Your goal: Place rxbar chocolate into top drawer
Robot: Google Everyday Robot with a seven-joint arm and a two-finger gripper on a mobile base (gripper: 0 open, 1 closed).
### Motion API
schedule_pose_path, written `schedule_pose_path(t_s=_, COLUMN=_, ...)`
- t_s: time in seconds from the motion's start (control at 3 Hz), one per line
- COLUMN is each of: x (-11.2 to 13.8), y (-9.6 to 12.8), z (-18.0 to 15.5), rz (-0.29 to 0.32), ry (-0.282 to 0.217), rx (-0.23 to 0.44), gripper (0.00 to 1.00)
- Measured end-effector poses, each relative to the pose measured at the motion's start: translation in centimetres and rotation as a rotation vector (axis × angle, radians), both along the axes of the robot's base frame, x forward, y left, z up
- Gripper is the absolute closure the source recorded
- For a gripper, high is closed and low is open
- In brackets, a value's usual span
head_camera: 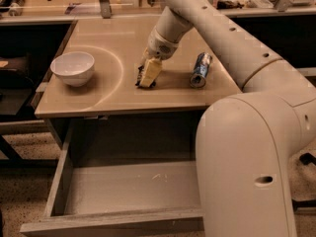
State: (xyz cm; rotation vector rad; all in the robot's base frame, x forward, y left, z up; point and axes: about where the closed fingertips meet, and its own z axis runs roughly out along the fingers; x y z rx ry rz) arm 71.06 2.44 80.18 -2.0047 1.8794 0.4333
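Note:
The rxbar chocolate [139, 77] is a small black bar lying on the tan table top, near its middle. My gripper [149, 73] has come down on it from above and covers most of it. Only the bar's dark left edge and lower end show. The bar still rests on the table. The top drawer [123, 186] is pulled wide open below the table's front edge. Its pale grey bottom is bare and its front panel [113, 226] is nearest the camera.
A white bowl [73, 67] stands on the left of the table. A blue-and-white can [200, 69] lies on its side to the right of the gripper. My arm's large pale body [247, 157] fills the right side and hides the drawer's right end.

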Motion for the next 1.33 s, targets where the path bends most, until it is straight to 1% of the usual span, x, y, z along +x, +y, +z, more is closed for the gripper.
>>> schedule_pose_path(t_s=0.67, x=0.0, y=0.0, z=1.5, rz=0.0, ry=0.0, rx=0.0, gripper=1.0)
schedule_pose_path(t_s=1.0, x=-1.7, y=-0.5, z=2.3, rz=-0.018, ry=-0.004, rx=0.001, gripper=1.0)
schedule_pose_path(t_s=1.33, x=-5.1, y=-1.1, z=2.9, rz=-0.047, ry=-0.003, rx=0.011, gripper=1.0)
